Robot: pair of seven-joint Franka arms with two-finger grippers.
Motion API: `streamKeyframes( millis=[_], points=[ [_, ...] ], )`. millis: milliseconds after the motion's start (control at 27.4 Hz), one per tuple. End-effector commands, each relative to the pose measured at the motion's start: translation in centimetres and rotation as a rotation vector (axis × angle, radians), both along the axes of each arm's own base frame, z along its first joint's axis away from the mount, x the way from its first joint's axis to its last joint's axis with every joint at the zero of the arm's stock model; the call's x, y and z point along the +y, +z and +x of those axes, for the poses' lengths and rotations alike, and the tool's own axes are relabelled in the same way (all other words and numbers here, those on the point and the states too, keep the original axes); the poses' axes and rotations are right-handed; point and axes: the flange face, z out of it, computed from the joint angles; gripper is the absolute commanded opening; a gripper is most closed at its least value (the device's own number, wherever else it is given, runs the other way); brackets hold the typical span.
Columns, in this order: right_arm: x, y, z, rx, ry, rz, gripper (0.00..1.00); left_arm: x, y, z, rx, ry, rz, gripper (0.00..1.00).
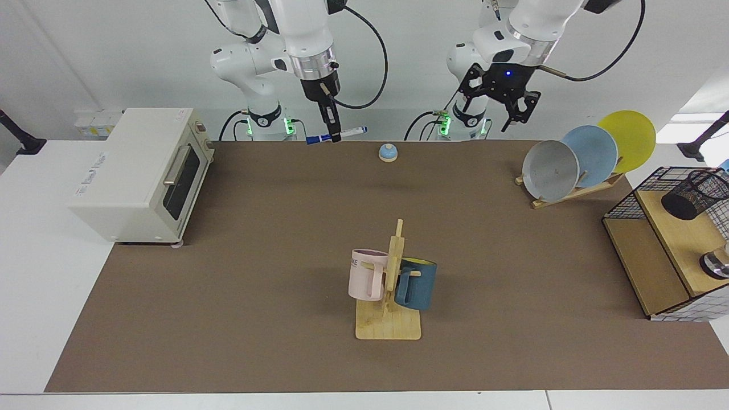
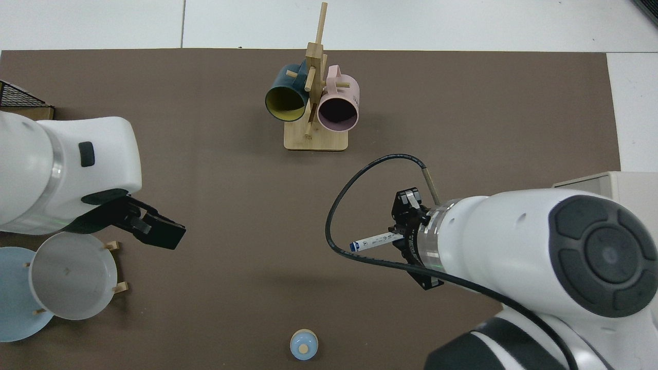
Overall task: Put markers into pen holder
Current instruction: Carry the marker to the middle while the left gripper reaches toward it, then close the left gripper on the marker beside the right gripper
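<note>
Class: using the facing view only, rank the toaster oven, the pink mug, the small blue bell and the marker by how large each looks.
1. Toaster oven
2. Pink mug
3. Marker, held high in the right claw
4. Blue bell

The last two cover similar area, so their order is unsure.

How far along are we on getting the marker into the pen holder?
Done: the marker is picked up, clamped crosswise in the right gripper high above the middle of the table. In hand: carrying it; the left gripper hangs open in the air near the plate rack, empty. Left: the pen holder on the wire basket's board shows no marker yet.
</note>
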Motion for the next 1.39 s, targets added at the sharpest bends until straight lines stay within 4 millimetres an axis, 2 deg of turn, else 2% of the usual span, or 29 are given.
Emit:
streamKeyframes(
  millis=[0,183,329,548,950,1060,1133,1242,1352],
  points=[
    [0.5,0.5,0.7,0.008,-0.070,0.059,0.00,-2.0,0.6,-0.6,-0.058,-0.139,-0.097,0.93],
    [1.6,0.7,1.8,-0.006,-0.208,0.168,0.00,-3.5,0.2,-0.4,-0.113,-0.273,-0.179,0.90],
    [2.0,0.8,1.6,-0.009,-0.221,0.175,0.00,-4.2,-0.1,-0.7,-0.154,-0.364,-0.210,0.85],
    [2.6,1.2,1.8,-0.020,-0.200,0.223,0.00,-6.3,-1.9,-2.4,-0.199,-0.519,-0.268,0.83],
    [5.4,2.2,0.9,-0.083,-0.047,0.250,0.00,-9.1,-2.8,-3.2,-0.211,-0.572,-0.282,0.71],
    [6.7,1.4,0.9,-0.081,-0.029,0.247,0.00,-9.4,-3.0,-3.3,-0.214,-0.573,-0.283,0.71],
    [7.2,1.7,0.8,-0.100,-0.026,0.260,0.00,-9.4,-3.0,-3.3,-0.213,-0.573,-0.283,0.70],
    [7.6,1.5,0.6,-0.103,-0.015,0.251,0.00,-9.7,-3.1,-3.4,-0.216,-0.575,-0.283,0.62],
    [8.5,1.4,0.1,-0.112,0.011,0.243,0.00,-10.7,-3.2,-3.9,-0.215,-0.587,-0.286,0.62]
  ],
)
